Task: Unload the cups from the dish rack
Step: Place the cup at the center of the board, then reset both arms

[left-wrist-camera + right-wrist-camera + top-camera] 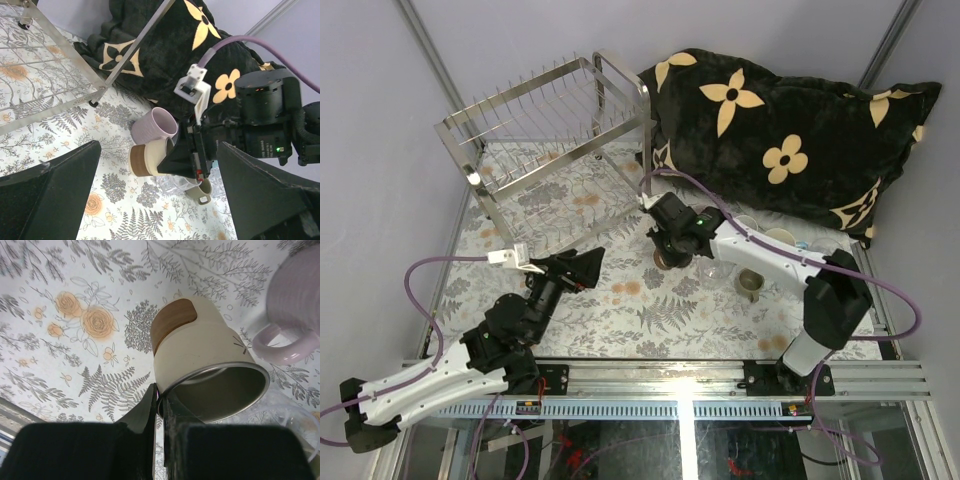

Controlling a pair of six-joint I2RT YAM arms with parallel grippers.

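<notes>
Item: cream-and-brown cup (200,350), grasped at its rim by the right pincer (160,401), whose two fingers were clenched on the cup wall, one inside the mouth and one outside. The cup hung tilted, mouth toward the pincer and brown base band pointing away; whether it touched the surface (650,310) could not be told. Position: near the middle of the flower-patterned surface, well apart from the dish rack (545,125), which stood at the far left corner. Neighbours: lilac mug (295,285), resting on the surface just beside the held cup, its handle turned toward the right wrist camera; clear glass (295,425), near the mouth side of the cup and partly under the right pincer in the left wrist view. Left pincer (588,262): released, fingers spread wide, grasping nothing, hovering over the surface to the left of the held cup, pointed at it and apart from it. Backdrop: black pillow (790,130) with cream flowers, lying along the far right side, just beside the rack.
</notes>
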